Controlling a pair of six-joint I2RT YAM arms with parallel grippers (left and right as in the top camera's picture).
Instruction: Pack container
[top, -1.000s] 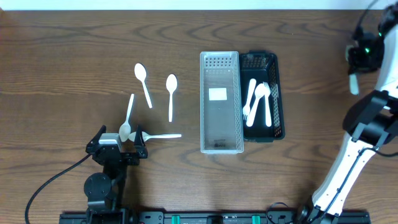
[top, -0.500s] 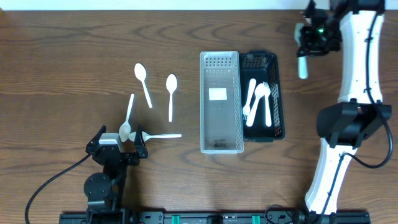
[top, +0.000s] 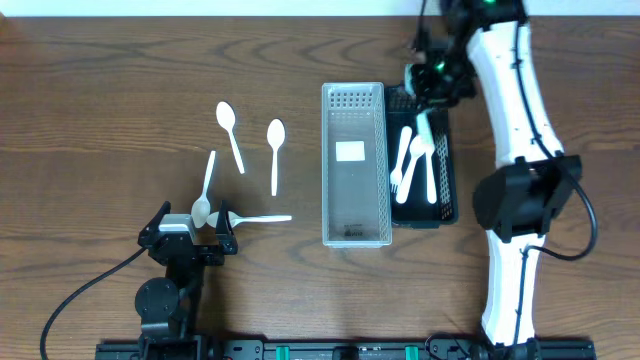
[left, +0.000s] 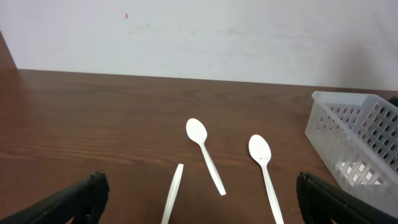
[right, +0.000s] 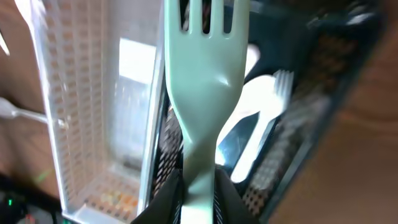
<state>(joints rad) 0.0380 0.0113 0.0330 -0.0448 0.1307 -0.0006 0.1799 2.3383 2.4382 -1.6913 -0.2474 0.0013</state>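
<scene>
My right gripper (top: 432, 82) is shut on a pale green plastic fork (right: 203, 93) and holds it above the far end of the black basket (top: 447, 150). The basket holds two white forks (top: 414, 165) and a white spoon. A clear basket (top: 353, 230) stands to its left with no cutlery in it; it also shows in the right wrist view (right: 93, 118). Several white spoons (top: 232, 135) lie on the table at the left. My left gripper (left: 199, 208) is open and low at the near left, with a spoon (left: 204, 154) ahead of it.
The wooden table (top: 120, 80) has a white wall behind it (left: 199, 31). The clear basket's corner (left: 360, 137) shows at the right of the left wrist view. A spoon (top: 260, 218) lies right by the left gripper.
My right arm has swung left from the far right edge, carrying the fork over the black basket. The left arm and spoons have not moved.
</scene>
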